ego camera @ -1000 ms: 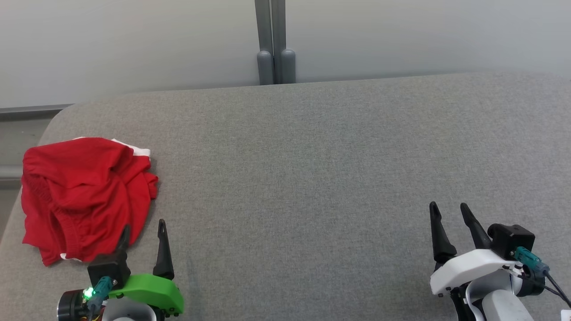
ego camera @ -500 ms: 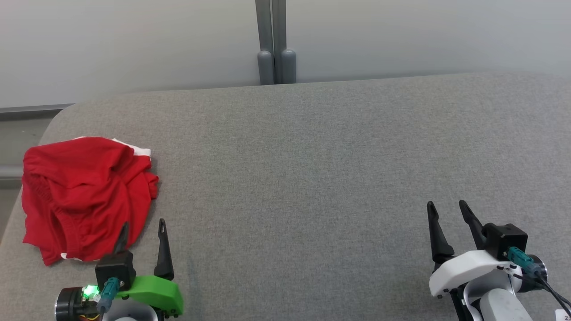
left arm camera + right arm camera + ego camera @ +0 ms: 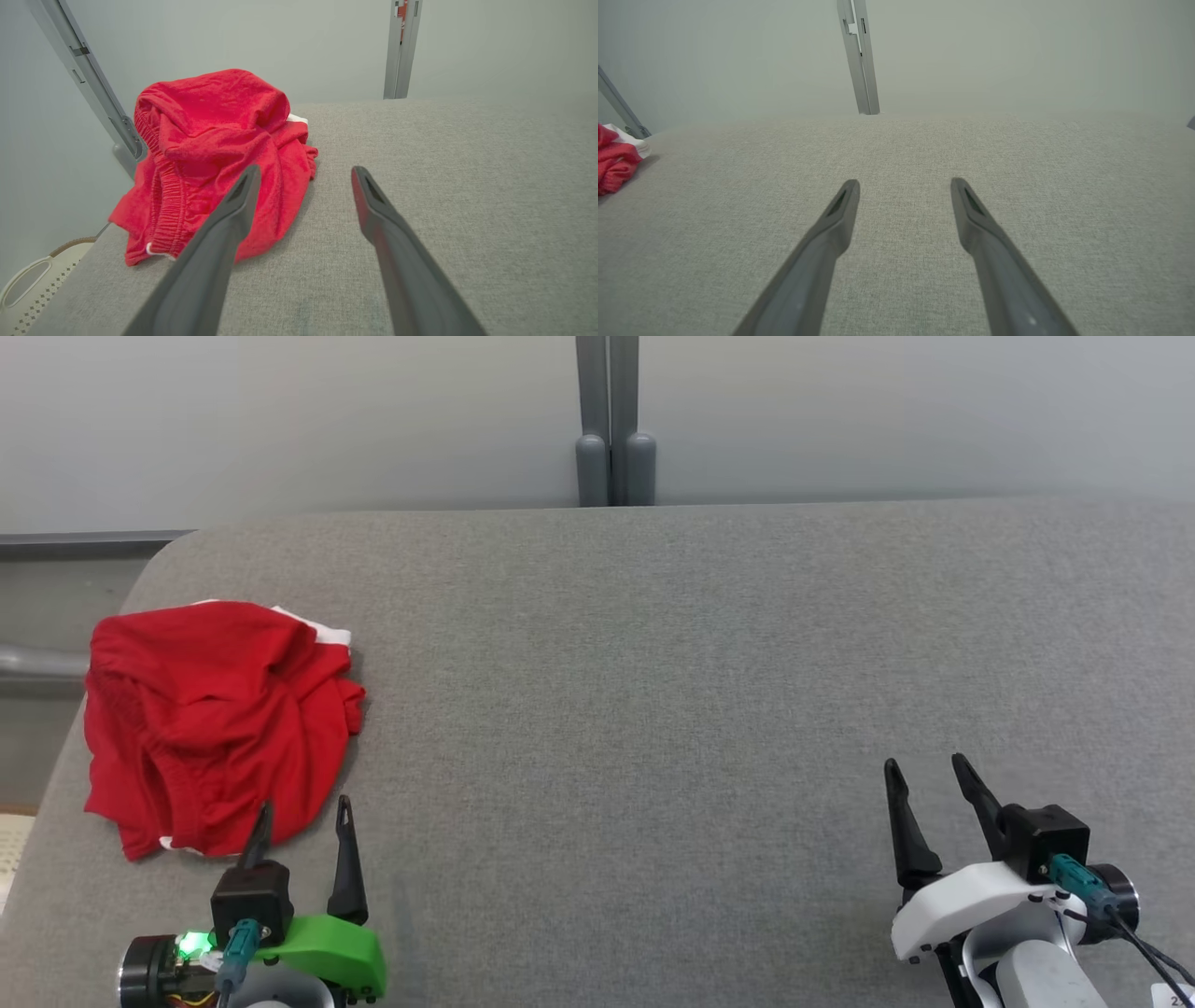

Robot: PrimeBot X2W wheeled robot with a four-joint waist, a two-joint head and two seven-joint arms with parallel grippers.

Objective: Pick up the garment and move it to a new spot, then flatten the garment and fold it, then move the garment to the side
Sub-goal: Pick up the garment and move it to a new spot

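Note:
A crumpled red garment [image 3: 210, 719] with a white trim lies in a heap near the left end of the grey padded table [image 3: 653, 691]. In the left wrist view the garment [image 3: 210, 149] sits just ahead and to the left of the fingers, its elastic waistband showing. My left gripper [image 3: 301, 812] stands open at the lower left, its left fingertip over the garment's near edge, nothing held. At the lower right my right gripper [image 3: 924, 767] is open and empty, far from the garment [image 3: 616, 161].
A grey post [image 3: 611, 420] rises behind the table's far edge against a pale wall. A metal rail [image 3: 37, 663] and a white perforated basket [image 3: 28, 289] lie beyond the table's rounded left end. Bare grey surface stretches across the middle and right.
The whole picture has shifted right, so the camera has turned left. Both grippers sit about as high as before in the picture. The garment lies as before.

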